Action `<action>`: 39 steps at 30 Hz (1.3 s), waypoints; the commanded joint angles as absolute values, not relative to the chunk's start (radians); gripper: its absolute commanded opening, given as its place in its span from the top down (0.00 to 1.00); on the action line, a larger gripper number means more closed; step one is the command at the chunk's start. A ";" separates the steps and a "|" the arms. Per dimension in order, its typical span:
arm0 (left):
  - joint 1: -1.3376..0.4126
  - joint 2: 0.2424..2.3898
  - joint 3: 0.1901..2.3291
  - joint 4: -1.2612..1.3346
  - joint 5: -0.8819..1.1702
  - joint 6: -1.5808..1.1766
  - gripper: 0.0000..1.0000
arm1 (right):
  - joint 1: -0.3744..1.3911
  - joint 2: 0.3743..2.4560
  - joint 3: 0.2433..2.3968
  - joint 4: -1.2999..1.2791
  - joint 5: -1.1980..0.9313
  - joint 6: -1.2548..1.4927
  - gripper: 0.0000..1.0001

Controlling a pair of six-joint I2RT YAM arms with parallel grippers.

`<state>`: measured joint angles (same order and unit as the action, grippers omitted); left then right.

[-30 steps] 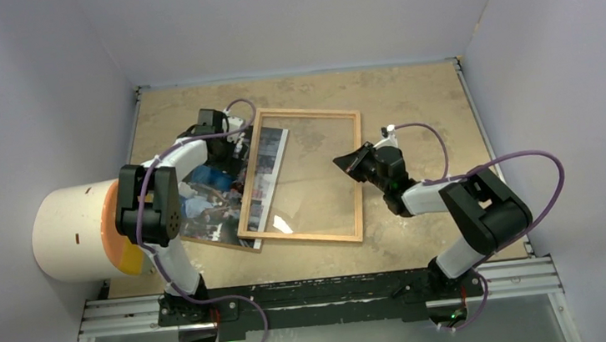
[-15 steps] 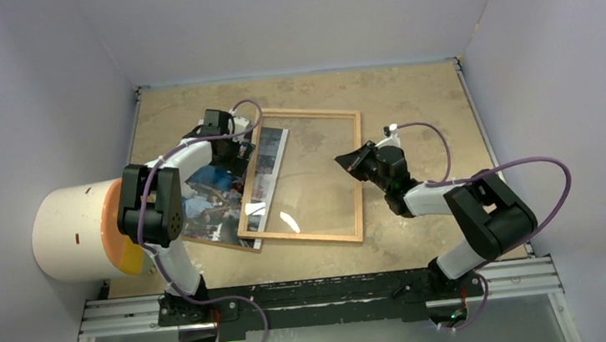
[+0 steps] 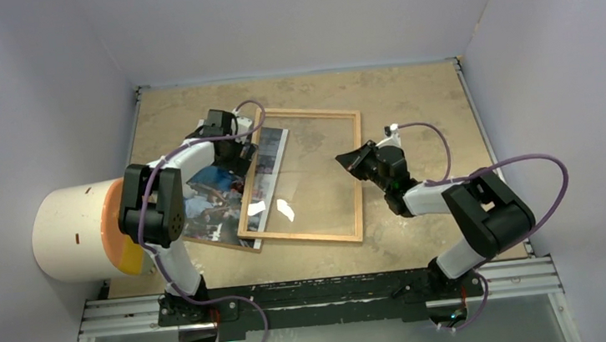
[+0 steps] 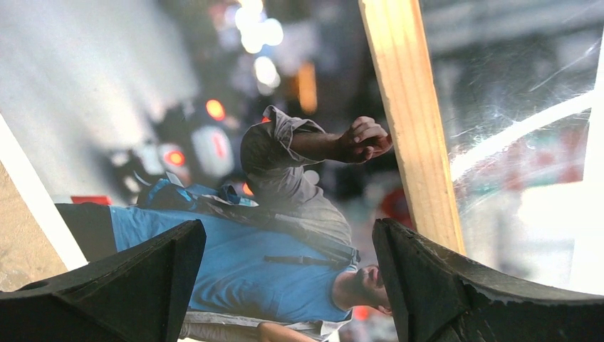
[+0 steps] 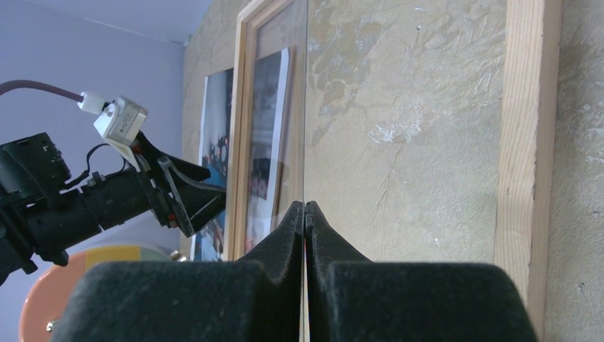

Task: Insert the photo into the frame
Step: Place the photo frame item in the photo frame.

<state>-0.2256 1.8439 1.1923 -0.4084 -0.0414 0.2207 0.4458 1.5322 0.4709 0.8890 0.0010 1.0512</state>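
The photo (image 3: 210, 201) lies face up on the table, its right strip under the left rail of the light-wood frame (image 3: 306, 235). My left gripper (image 3: 239, 148) is open just above the photo (image 4: 235, 249), beside the frame's left rail (image 4: 417, 128); its jaws (image 4: 288, 285) are wide apart and empty. My right gripper (image 3: 355, 159) is over the frame's right side, shut on the edge of the clear glass pane (image 5: 306, 107), which is seen edge-on between the pinched fingertips (image 5: 305, 206). The frame's right rail (image 5: 523, 142) lies on the table beside it.
A big white cylinder with an orange end (image 3: 71, 233) lies at the table's left edge next to the left arm. Purple walls close in the tan table (image 3: 410, 94) on three sides. A metal rail (image 3: 320, 295) runs along the front.
The bright reflections on the glass have shifted up and right, so the pane has tilted a little. My left gripper has crept slightly toward the frame's left rail. The right gripper stays pinched.
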 commanded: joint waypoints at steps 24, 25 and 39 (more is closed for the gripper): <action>-0.261 1.847 1.126 -0.394 0.002 0.240 0.14 | 0.445 1.559 0.574 0.808 -0.010 0.921 0.57; -0.261 1.846 1.125 -0.394 0.002 0.240 0.14 | 0.445 1.557 0.586 0.773 -0.003 0.903 0.51; -0.260 1.839 1.118 -0.388 -0.035 0.250 0.14 | 0.452 1.603 0.746 0.451 0.053 0.775 0.11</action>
